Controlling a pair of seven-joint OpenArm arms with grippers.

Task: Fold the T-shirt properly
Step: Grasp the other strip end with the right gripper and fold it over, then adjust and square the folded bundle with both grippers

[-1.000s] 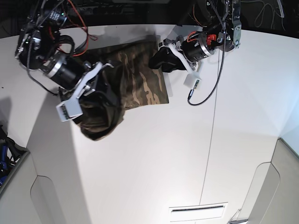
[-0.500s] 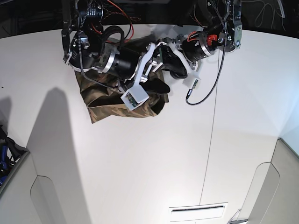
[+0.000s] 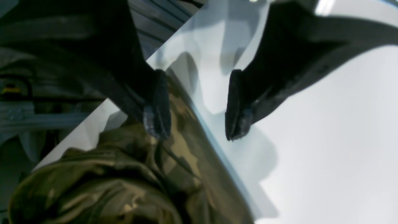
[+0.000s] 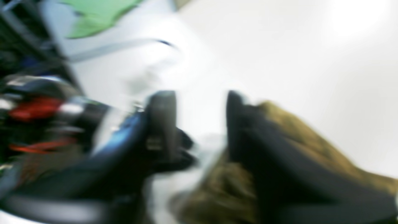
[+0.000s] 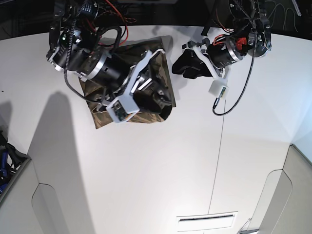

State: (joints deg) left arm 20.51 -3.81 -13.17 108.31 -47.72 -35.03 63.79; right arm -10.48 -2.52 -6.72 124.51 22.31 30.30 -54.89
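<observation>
White work table under bright, even light

A large white table [image 5: 161,165] fills most of the base view, crossed by a thin seam [image 5: 217,161] running front to back. Soft grey shadows [image 5: 53,126] lie on its left side. Behind its far edge is a dark background [image 5: 161,12]. Pale grey rounded panels [image 5: 292,190] sit at the lower corners.

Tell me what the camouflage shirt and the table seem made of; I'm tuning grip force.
The T-shirt looks like soft matte woven or knit cloth: it bunches into limp folds. The table seems a smooth, hard, white laminate-like board, faintly glossy with soft shadows.
</observation>
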